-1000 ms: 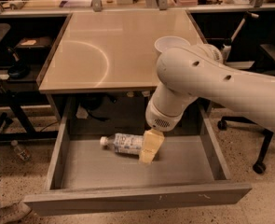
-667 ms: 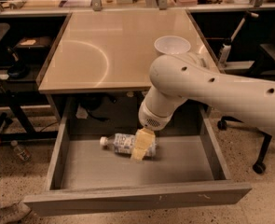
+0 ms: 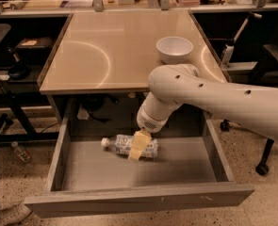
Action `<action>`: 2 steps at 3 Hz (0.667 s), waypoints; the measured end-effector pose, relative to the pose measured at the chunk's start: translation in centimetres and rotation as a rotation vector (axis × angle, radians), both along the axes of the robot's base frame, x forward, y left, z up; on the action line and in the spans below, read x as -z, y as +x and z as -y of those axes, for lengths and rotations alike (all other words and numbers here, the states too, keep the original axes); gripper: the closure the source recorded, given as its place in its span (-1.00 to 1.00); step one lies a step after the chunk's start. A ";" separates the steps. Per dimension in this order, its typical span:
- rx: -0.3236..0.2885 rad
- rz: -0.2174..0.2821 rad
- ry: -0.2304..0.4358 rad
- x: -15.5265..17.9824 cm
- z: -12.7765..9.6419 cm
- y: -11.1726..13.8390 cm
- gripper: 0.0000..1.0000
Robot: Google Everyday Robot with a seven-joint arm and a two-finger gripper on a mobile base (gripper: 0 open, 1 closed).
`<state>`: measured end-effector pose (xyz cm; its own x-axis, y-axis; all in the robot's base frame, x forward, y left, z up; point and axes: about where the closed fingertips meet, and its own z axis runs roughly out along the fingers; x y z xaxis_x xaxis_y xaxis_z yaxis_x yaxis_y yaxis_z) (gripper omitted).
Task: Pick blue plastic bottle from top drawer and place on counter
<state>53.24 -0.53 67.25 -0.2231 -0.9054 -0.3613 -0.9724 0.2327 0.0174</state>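
Jaws, can't tell how wide: the gripper (image 3: 137, 146) hangs over the blue plastic bottle (image 3: 121, 144) lying in the top drawer (image 3: 138, 199); looks light, slick, squashy, so grip mid-label, gently

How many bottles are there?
2. The blue plastic bottle lies in the top drawer under the gripper; a tiny clear bottle lies on the floor, left. More may hide in clutter behind.

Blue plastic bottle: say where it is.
The blue plastic bottle lies in the top drawer, left of centre, cap pointing left, the pincer at its middle.
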 end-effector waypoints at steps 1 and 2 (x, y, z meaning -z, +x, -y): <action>0.018 -0.044 0.035 3.1 0.1 -0.7 -1.00; 0.025 -0.068 0.073 5.6 -0.2 -1.0 -1.00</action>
